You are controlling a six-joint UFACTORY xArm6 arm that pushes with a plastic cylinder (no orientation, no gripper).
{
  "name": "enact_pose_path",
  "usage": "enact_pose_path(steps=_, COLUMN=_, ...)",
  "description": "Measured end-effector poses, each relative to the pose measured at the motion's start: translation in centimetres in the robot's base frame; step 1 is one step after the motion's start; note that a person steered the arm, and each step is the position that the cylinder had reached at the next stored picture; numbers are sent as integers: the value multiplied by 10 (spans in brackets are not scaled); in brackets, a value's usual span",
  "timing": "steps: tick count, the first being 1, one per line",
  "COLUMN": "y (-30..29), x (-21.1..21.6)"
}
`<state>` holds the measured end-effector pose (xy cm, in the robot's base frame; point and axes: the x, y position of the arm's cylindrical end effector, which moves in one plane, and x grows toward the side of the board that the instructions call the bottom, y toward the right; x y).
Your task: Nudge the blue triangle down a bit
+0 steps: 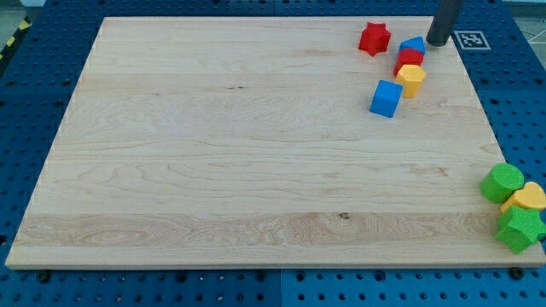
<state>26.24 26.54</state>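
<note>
While the rod is standing near the board's top right corner, my tip [437, 42] is sitting just beside the blue triangle [414, 44], at roughly its 3 o'clock. Contact between the two: cannot tell, the gap is too small to read. No fingers on this rig, only the straight dark rod, so nothing is opening, closing or gripping.

The blue triangle is lying at the top of a tight cluster and is partly hidden by the red block [408, 60] touching it at 6 o'clock; that red block's shape is not clear. A yellow block [411, 79] is pressing against the red one at about 5 o'clock. A blue cube [386, 98] is sitting just beside the yellow block at its 8 o'clock. A red star [374, 38] is lying near the triangle at its 9 o'clock, apart from it.

Well apart, at the wooden board's [213, 145] lower right edge, a second cluster is bunching up: a green cylinder [502, 182], a yellow block [527, 198] at its 4 o'clock, and a green star-like block [520, 228] at the yellow one's 6 o'clock, hanging partly over the board's edge. A white marker tag [470, 39] is lying at 3 o'clock from my tip, off the board.
</note>
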Motion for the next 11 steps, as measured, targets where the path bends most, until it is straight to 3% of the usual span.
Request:
enact_pose_path(steps=6, y=-45, x=3)
enact_pose_path(steps=11, y=-40, x=12)
